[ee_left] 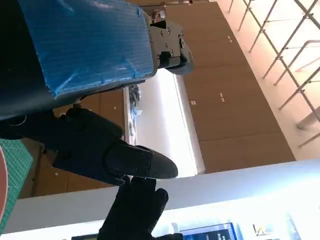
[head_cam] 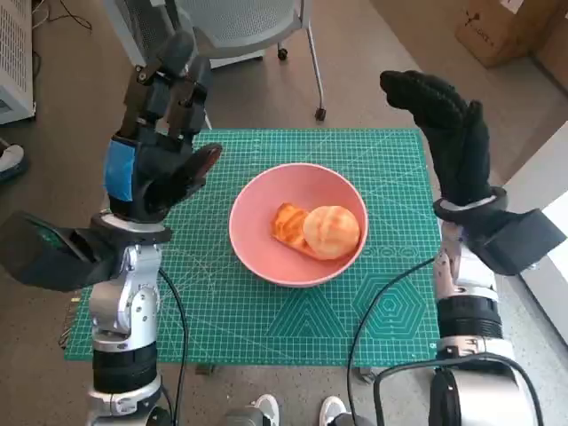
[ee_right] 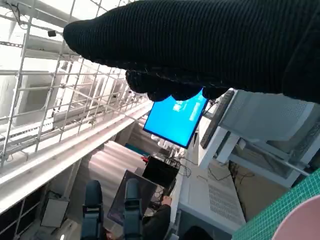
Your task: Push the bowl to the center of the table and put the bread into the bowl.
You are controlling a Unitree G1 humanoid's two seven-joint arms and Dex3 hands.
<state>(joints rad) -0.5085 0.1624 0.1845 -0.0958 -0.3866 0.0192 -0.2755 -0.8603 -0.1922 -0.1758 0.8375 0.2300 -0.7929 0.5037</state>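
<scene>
I see the pink bowl [head_cam: 297, 224] sitting about mid-way on the green cutting mat [head_cam: 390, 311] that covers the counter [head_cam: 75, 351]. Two pieces of bread lie inside the bowl: a round pale bun [head_cam: 332, 231] touching a flatter orange-brown piece [head_cam: 288, 224] beside it. My left robot hand [head_cam: 158, 146] is raised above the mat's edge to one side of the bowl, fingers spread wide and holding nothing. My right robot hand [head_cam: 446, 133] is raised on the bowl's other side, fingers extended upward and empty as well. Neither hand touches the bowl. Beyond the bowl, past the mat's far edge, stands an office chair [head_cam: 248, 27], and a cardboard box [head_cam: 501, 31] rests on the floor further off.
</scene>
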